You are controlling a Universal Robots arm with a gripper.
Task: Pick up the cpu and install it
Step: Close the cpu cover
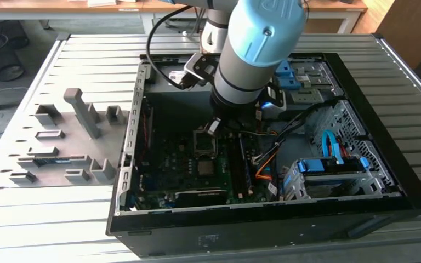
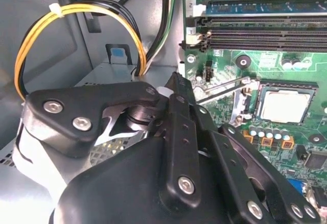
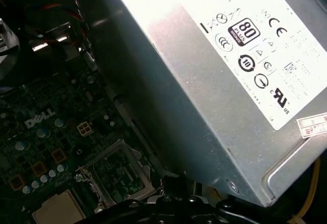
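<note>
The cpu (image 2: 284,106), a small square chip with a dull silver top, lies flat in its socket on the green motherboard (image 2: 225,60). It also shows as a pale square (image 1: 206,167) in the exterior view and as the cpu (image 3: 57,209) in the first wrist view. The socket's metal frame (image 3: 115,175) stands open beside it, and its thin lever (image 2: 225,88) is raised. My gripper (image 2: 177,81) is shut with nothing in it. It hangs inside the case (image 1: 386,142), a little to the side of the socket, tip near the lever's end. The gripper (image 1: 212,130) sits just below the arm's blue-capped joint.
The grey labelled power-supply box (image 3: 214,81) stands close beside the gripper. Yellow and black cables (image 2: 30,45) loop nearby. Memory slots (image 2: 255,24) run along the board. Blue drive brackets (image 1: 331,164) are at the exterior view's right, grey fixture blocks (image 1: 72,137) at its left.
</note>
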